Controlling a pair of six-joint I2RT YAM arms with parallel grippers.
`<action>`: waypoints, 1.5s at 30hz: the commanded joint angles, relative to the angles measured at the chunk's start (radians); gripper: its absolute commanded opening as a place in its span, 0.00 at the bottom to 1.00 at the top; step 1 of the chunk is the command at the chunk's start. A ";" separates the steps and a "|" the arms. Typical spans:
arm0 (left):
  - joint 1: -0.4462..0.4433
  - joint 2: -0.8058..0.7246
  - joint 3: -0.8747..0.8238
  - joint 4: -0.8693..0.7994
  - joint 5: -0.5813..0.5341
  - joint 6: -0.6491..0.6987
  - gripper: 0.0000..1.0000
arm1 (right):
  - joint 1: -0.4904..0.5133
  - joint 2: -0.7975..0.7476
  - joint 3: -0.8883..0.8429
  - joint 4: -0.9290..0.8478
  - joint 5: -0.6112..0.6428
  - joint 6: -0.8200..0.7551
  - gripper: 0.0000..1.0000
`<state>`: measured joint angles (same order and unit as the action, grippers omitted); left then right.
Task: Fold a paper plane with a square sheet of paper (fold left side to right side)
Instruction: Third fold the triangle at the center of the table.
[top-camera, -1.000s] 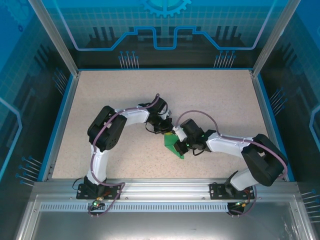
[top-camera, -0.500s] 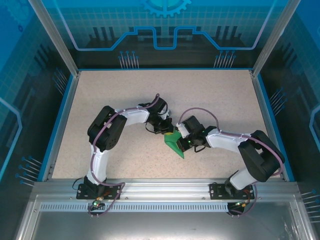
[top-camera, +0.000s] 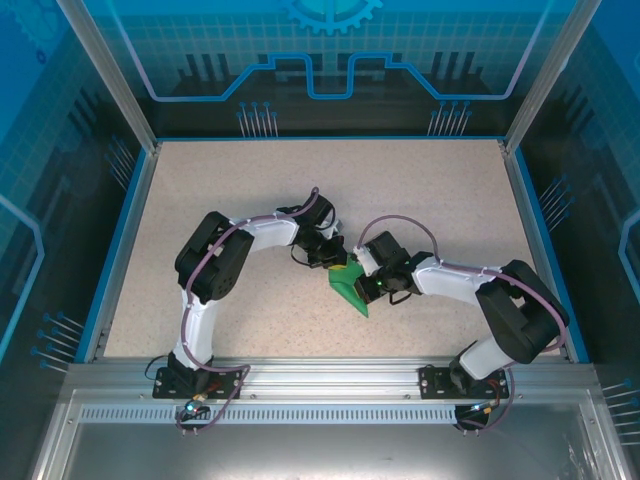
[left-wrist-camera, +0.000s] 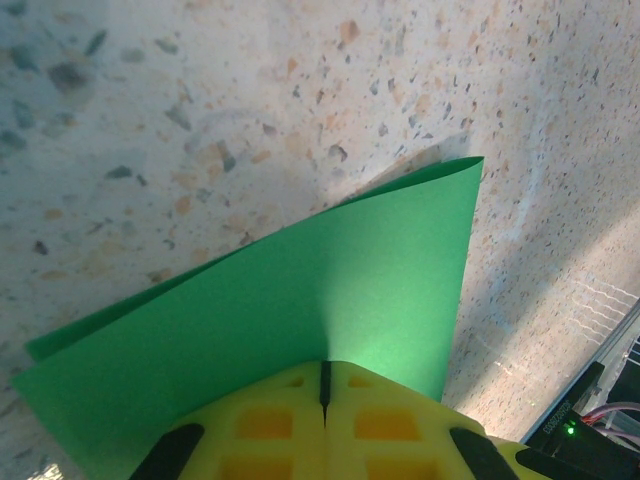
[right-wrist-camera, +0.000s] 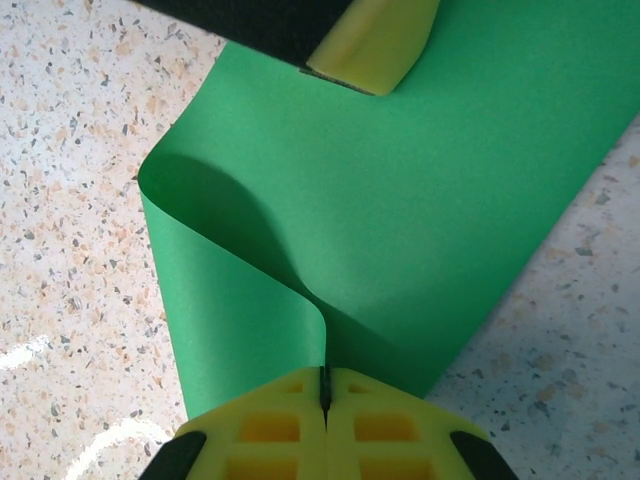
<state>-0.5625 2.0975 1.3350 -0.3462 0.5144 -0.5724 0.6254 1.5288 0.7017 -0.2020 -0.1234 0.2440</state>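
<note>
Paper (top-camera: 349, 290), mid-table: I judged it light, limp, easily creased, best held at its edges. Left gripper (left-wrist-camera: 325, 385) and right gripper (right-wrist-camera: 325, 388) each pinched an edge.

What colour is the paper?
Plain bright green, unmarked; the paper shows best in the right wrist view.

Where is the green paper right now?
Top view: the green paper is near the middle of the table, pinched between the shut left gripper and right gripper.
</note>
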 joint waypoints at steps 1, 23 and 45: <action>-0.015 0.044 -0.010 -0.046 -0.032 0.022 0.02 | -0.017 0.004 0.005 -0.021 0.011 0.012 0.00; -0.017 0.037 -0.014 -0.041 -0.029 0.019 0.04 | -0.020 0.050 0.020 -0.048 0.004 0.017 0.00; 0.070 -0.168 0.056 -0.178 -0.093 0.108 0.28 | -0.013 0.137 0.067 -0.136 -0.039 0.075 0.00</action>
<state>-0.5026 2.0148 1.3998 -0.4789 0.4484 -0.4942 0.6186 1.6180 0.7799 -0.2726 -0.1616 0.3077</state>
